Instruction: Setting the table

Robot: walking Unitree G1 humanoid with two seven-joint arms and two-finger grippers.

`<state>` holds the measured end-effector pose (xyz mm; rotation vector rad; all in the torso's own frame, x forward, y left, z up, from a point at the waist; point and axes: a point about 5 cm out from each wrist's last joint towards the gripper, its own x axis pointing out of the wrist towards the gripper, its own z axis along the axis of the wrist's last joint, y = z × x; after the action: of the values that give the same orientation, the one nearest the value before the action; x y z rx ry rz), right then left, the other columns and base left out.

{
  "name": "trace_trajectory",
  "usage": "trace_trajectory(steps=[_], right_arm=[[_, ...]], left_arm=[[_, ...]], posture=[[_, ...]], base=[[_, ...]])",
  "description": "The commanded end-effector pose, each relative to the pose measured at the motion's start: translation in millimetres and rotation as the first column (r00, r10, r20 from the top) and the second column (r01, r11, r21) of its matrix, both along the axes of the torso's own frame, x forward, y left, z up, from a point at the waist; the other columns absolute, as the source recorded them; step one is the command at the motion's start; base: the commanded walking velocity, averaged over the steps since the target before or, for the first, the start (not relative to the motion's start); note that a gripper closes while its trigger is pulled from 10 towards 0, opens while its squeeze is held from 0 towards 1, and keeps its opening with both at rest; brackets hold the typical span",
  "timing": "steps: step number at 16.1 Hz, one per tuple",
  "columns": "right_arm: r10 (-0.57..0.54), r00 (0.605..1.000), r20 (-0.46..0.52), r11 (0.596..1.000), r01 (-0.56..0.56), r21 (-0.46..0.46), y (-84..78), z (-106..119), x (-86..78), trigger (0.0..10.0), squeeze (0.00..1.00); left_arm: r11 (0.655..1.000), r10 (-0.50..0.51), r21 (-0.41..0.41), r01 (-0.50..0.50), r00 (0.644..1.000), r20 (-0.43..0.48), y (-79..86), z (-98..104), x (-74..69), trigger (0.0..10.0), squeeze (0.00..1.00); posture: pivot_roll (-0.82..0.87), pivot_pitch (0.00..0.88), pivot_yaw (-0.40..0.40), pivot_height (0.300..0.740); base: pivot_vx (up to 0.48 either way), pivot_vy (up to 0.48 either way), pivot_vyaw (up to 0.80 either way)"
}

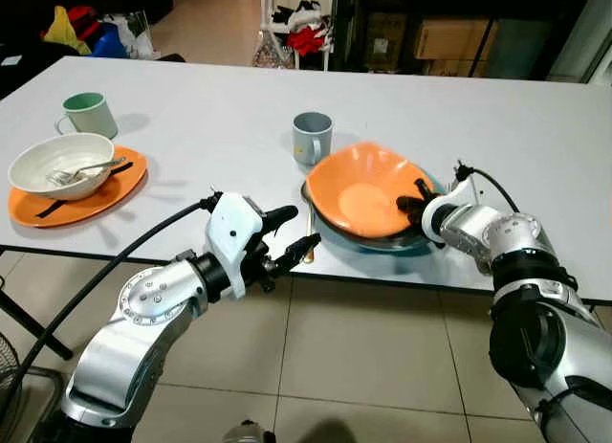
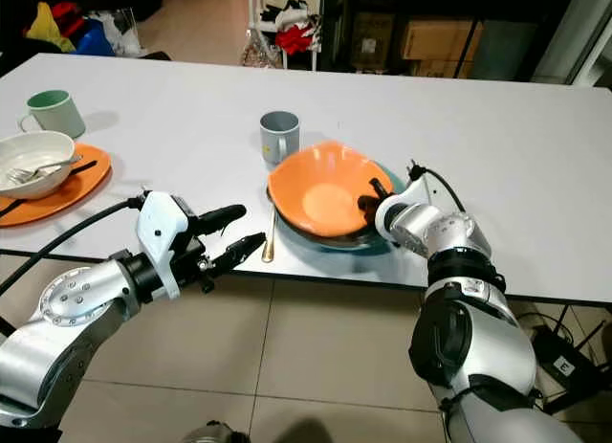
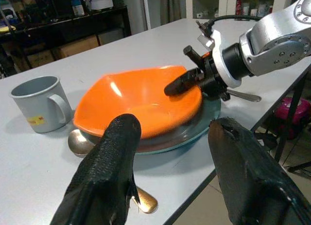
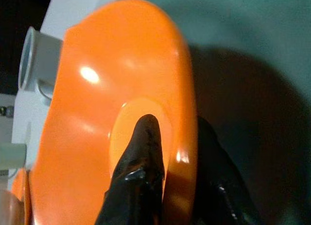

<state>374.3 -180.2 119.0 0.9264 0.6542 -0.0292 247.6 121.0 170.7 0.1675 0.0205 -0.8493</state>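
Observation:
An orange bowl (image 1: 368,189) rests tilted on a teal plate (image 2: 330,242) near the table's front edge. My right gripper (image 1: 413,202) is shut on the bowl's right rim. One finger (image 4: 141,162) lies inside the bowl and the other sits under the rim. A gold spoon (image 2: 270,237) lies just left of the plate, its bowl end (image 3: 80,141) tucked against it. My left gripper (image 1: 304,227) hangs open at the table's front edge, next to the spoon's handle and holding nothing. A grey mug (image 1: 313,137) stands behind the bowl.
At the far left an orange plate (image 1: 115,194) carries a white bowl (image 1: 57,161) with a fork in it, and a dark utensil lies across the plate. A green mug (image 1: 88,113) stands behind it. The white table (image 1: 497,127) spreads wide beyond; tiled floor lies below the front edge.

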Motion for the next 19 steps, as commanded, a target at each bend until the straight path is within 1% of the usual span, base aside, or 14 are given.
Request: trace_trajectory(steps=[1,2,5,7,8,10,11,13,14,15,16,17,18,19], right_arm=[[-0.019,0.999,0.032,1.000,0.019,0.004,-1.3,10.9,5.9,10.0,1.00],[-0.040,0.999,0.032,0.999,0.041,-0.014,-2.4,10.3,6.8,10.0,1.00],[-0.035,0.998,0.047,0.999,0.035,-0.002,-4.1,16.3,8.6,10.0,1.00],[-0.002,0.997,0.083,1.000,0.003,-0.011,-10.4,29.6,5.6,10.0,1.00],[0.017,0.994,0.106,1.000,-0.015,-0.022,-12.5,35.5,1.3,10.0,1.00],[0.106,0.975,0.196,0.984,-0.074,-0.162,-15.4,52.7,-23.8,10.0,1.00],[0.161,0.953,0.256,0.953,-0.083,-0.291,-13.3,60.1,-46.9,10.0,1.00],[0.189,0.930,0.316,0.935,-0.072,-0.348,-7.6,66.4,-65.7,10.0,1.00],[0.232,0.881,0.413,0.910,-0.046,-0.411,-1.4,75.2,-74.2,10.0,1.00],[0.423,0.788,0.448,0.772,-0.053,-0.634,11.4,74.3,-88.9,10.0,1.00],[0.462,0.776,0.429,0.729,-0.057,-0.682,15.6,69.4,-93.1,10.0,1.00],[0.445,0.789,0.423,0.728,-0.043,-0.685,19.8,65.6,-99.7,10.0,1.00],[0.426,0.795,0.433,0.735,-0.025,-0.677,19.7,67.1,-101.7,10.0,1.00],[0.365,0.786,0.499,0.767,0.051,-0.640,16.1,76.8,-107.6,10.0,1.00]], left_arm=[[1.000,-0.008,0.003,0.008,1.000,0.005,0.5,1.4,-0.9,10.0,0.00],[1.000,-0.005,0.003,0.005,1.000,0.007,0.8,1.9,0.0,10.0,0.00],[1.000,-0.001,-0.002,0.001,1.000,0.012,0.2,3.7,-0.9,10.0,0.00],[0.999,0.020,-0.046,-0.019,1.000,0.020,1.3,8.7,-0.9,10.0,0.00],[0.998,0.030,-0.062,-0.028,0.999,0.021,2.2,10.5,-1.4,10.0,0.00],[0.994,0.057,-0.089,-0.056,0.998,0.009,4.7,11.2,-3.5,10.0,0.00],[0.986,0.120,-0.117,-0.119,0.993,0.004,6.6,11.1,-1.8,10.0,0.00],[0.961,0.236,-0.150,-0.233,0.972,0.006,12.2,11.4,4.7,10.0,0.00],[0.938,0.315,-0.152,-0.313,0.949,-0.008,16.0,9.2,10.1,10.0,0.00],[0.917,0.378,-0.134,-0.375,0.926,-0.006,16.6,5.3,13.8,10.0,0.00],[0.915,0.388,-0.122,-0.385,0.922,0.002,15.3,4.3,14.7,10.0,0.00],[0.909,0.405,-0.112,-0.402,0.914,0.004,12.6,2.8,15.4,10.0,0.00],[0.905,0.413,-0.113,-0.410,0.911,0.006,11.7,3.2,15.4,10.0,0.00],[0.894,0.435,-0.119,-0.432,0.900,0.005,11.0,3.4,13.8,10.0,0.00]], posture=[[0.10,0.000,0.025,0.740],[0.10,0.000,0.023,0.740],[0.11,0.000,0.020,0.740],[0.11,0.000,0.016,0.740],[0.11,0.000,0.016,0.740],[0.10,0.000,0.032,0.740],[0.08,0.000,0.047,0.740],[0.07,0.000,0.058,0.740],[0.07,0.000,0.063,0.740],[0.06,0.000,0.071,0.740],[0.06,0.000,0.070,0.740],[0.06,0.000,0.063,0.740],[0.06,0.000,0.063,0.740],[0.06,0.000,0.057,0.740]], base=[[0.000,0.000,0.00],[0.000,0.000,0.00],[0.000,0.000,0.00],[0.000,0.000,0.00],[0.000,0.000,0.00],[0.000,0.000,0.00],[0.000,0.000,0.00],[0.000,0.000,0.00],[0.000,0.000,0.00],[0.000,0.000,0.00],[0.000,0.000,0.00],[0.000,0.000,0.00],[0.000,0.000,0.00],[0.000,0.000,0.00]])
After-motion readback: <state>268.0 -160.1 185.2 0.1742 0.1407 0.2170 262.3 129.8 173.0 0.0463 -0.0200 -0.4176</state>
